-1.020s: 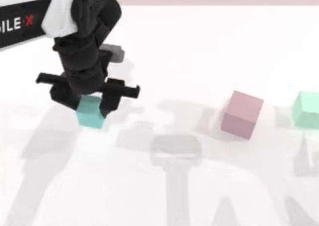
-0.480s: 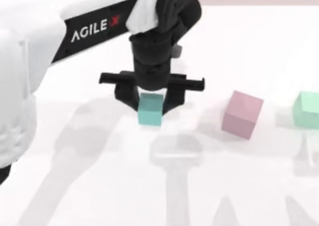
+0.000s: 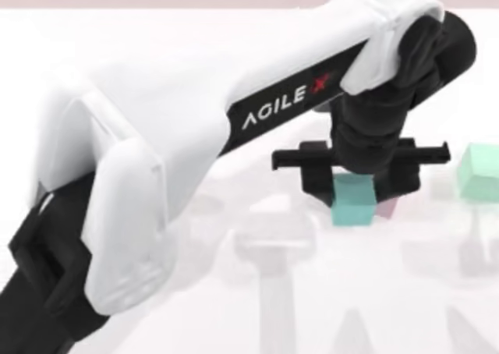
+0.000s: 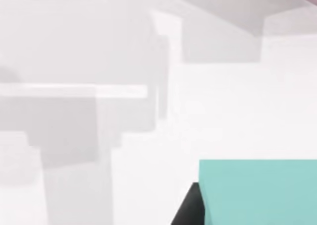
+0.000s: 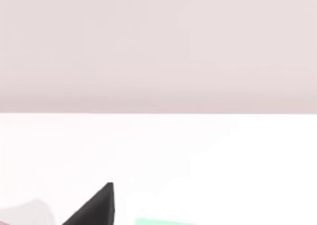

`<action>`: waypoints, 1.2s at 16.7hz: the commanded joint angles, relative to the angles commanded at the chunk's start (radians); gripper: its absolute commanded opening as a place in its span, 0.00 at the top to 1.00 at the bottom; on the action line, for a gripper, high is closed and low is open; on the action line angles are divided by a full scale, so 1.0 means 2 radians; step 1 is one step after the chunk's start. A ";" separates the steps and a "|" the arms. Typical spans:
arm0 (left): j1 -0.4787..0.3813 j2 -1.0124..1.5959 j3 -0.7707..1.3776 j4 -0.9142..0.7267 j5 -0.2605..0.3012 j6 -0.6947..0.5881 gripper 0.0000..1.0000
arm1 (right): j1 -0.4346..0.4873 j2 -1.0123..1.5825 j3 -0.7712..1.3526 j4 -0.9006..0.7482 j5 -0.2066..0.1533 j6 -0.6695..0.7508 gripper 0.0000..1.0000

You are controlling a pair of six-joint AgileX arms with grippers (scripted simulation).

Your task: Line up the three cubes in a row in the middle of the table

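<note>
So the left gripper point(image 3: 352, 184) has its fingers point(image 3: 315, 178) closed in tight on the turquoise cube point(image 3: 353, 200), one black finger on each side of it. It's out toward 3 o'clock from the middle of the desk point(image 3: 234, 307). The cube sits pretty much square to the desk edges; it's a cube, so no real long axis to speak of. In the left wrist view the cube point(image 4: 257, 191) fills a corner, with a bit of black finger beside it.

The pink cube point(image 3: 387, 207) is almost totally hidden behind the gripper, only a sliver peeking out right next to the turquoise one. Can't tell if they touch. The mint-green cube point(image 3: 478, 171) is further out at 3 o'clock, at the desk's right edge, apart from the others.

The left arm's black panel reads "AGILE" in white with a red X after it.

The right arm doesn't show from above. Its wrist view only has a black tip point(image 5: 96, 207) and a strip of green point(image 5: 161, 221), so I can't tell whether its fingers are open or closed.
</note>
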 joint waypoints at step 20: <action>-0.005 0.002 -0.135 0.137 0.000 -0.006 0.92 | 0.000 0.000 0.000 0.000 0.000 0.000 0.00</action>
